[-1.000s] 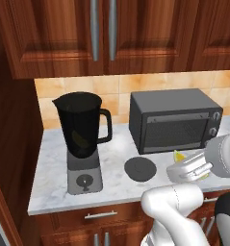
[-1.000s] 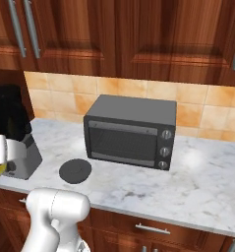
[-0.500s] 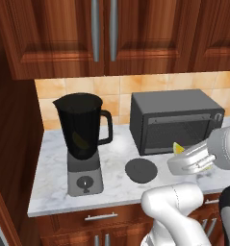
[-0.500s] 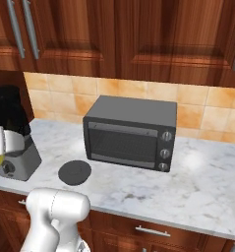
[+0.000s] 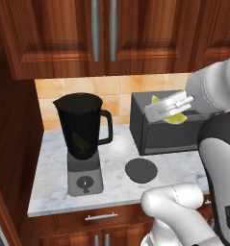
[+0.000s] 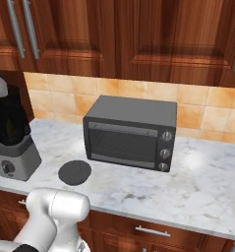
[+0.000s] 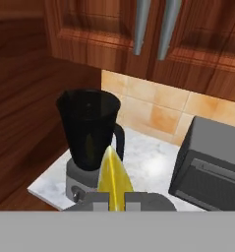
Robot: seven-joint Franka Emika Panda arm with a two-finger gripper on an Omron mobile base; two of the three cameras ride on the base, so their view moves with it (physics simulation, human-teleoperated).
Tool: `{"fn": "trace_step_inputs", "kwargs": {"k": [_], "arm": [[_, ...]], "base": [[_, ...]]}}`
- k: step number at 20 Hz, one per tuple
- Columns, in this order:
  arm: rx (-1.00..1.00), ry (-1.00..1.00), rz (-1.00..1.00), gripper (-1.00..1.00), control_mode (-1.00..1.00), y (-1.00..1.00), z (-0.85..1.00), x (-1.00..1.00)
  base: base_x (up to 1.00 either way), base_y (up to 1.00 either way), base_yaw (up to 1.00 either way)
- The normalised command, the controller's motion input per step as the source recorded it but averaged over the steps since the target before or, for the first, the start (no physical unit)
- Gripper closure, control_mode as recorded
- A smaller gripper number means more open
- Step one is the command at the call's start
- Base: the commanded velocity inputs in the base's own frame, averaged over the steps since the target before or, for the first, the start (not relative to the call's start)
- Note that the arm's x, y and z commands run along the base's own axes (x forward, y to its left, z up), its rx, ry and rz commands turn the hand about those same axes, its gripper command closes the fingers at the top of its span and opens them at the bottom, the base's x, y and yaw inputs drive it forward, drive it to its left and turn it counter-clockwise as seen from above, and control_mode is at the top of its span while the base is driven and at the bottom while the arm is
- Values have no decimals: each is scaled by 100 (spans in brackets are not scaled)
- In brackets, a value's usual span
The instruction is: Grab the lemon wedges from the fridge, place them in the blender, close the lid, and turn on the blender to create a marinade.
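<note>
Lemon wedge [image 5: 176, 116] half-hidden in tool [image 5: 165, 108]

Arm: glossy white rounded shells, smooth, one bulbous white joint housing [image 5: 176, 204] low in front of the counter [image 5: 54, 187]. Dark grey to black segment [image 5: 222, 173] beside it, faint small pale markings near its lower edge, unreadable. Wrist: light grey cylinder. Gripper [image 5: 168, 106]: pale grey-white flat body, two short fingers [image 7: 101, 199], grey in hand view.
</note>
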Motion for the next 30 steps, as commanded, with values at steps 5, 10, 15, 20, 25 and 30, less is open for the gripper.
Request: {"fn": "trace_step_inputs", "kwargs": {"k": [5,10,15,20,25,30], "arm": [[0,0,1,100,-100,64,17,68],[0,-1,3,100,-100,56,-36,69],[0,0,1,100,-100,42,-32,78],[0,0,0,100,-100,46,-32,74],[0,0,1,100,-100,52,-35,63],[0,0,1,100,-100,35,-17,70]], "base": [[0,0,0],[0,0,0],[0,0,0],[0,0,0],[0,0,0],[0,0,0]]}}
